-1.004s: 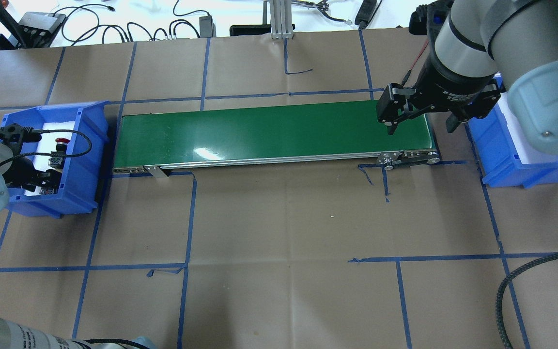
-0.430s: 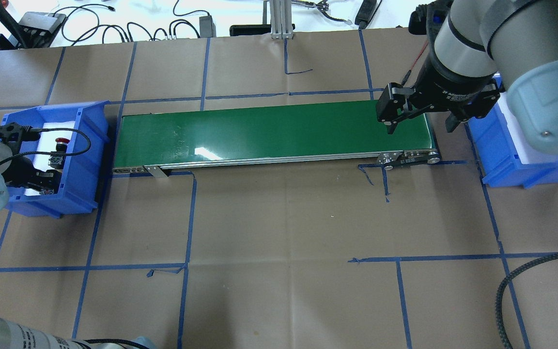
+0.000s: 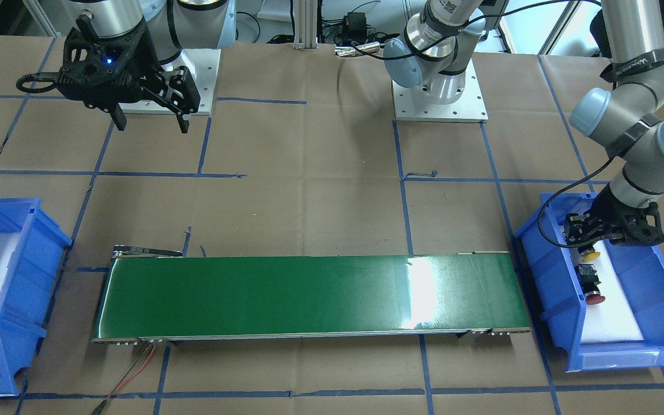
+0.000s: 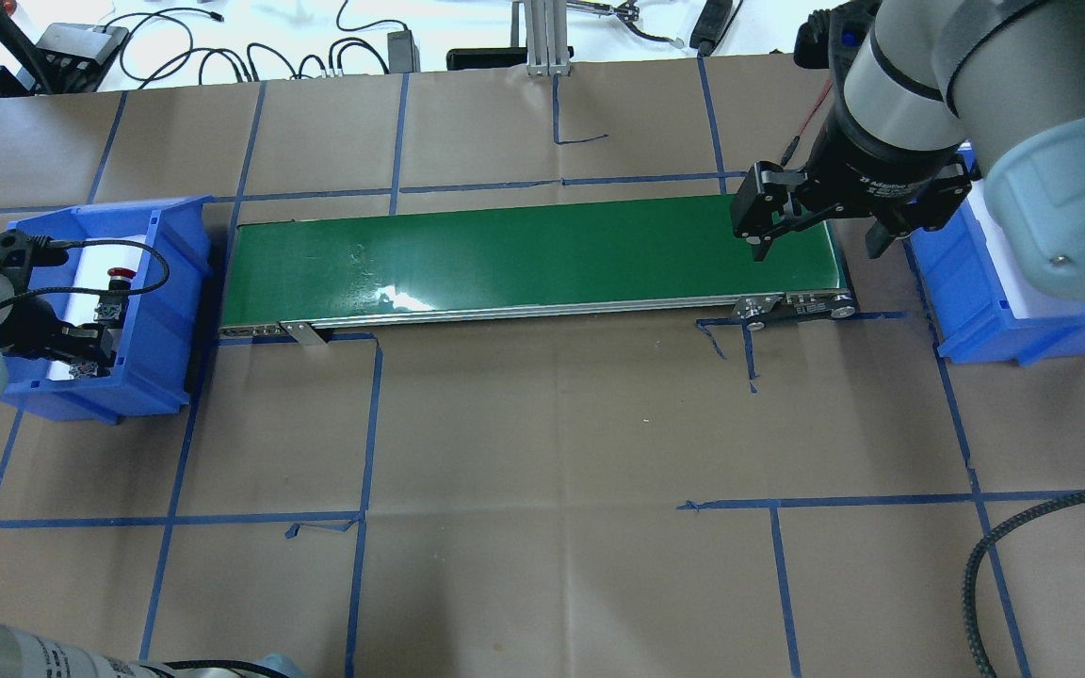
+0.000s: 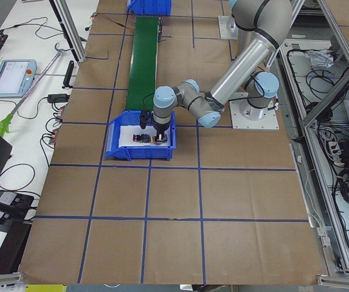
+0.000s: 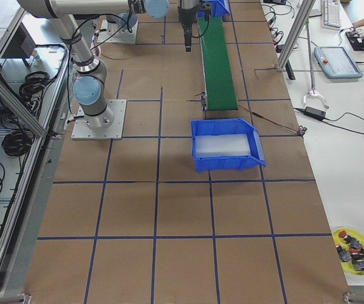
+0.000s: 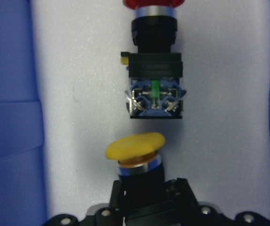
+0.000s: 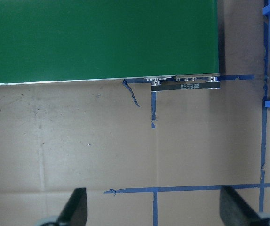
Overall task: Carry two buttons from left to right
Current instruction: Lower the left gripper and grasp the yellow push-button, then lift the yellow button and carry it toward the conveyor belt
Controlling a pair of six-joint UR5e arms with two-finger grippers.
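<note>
Your left gripper (image 7: 149, 188) is clenched on the dark body of the yellow button (image 7: 135, 146), low inside the left bin (image 3: 545, 276). Whether the button has left the white padding you cannot tell. The red button (image 7: 154, 70) lies just ahead of the yellow cap, with a thin gap between them. Watch that gap: any forward drift on the lift could nudge the red one, and a hold so far back on the body may let the cap end sag or twist. The left wrist view shows this grasp. From overhead the wrist hides the yellow button and only the red cap shows. Your right gripper (image 4: 817, 247) hangs over bare table beside the belt, spread wide and empty, as its own wrist view confirms.
</note>
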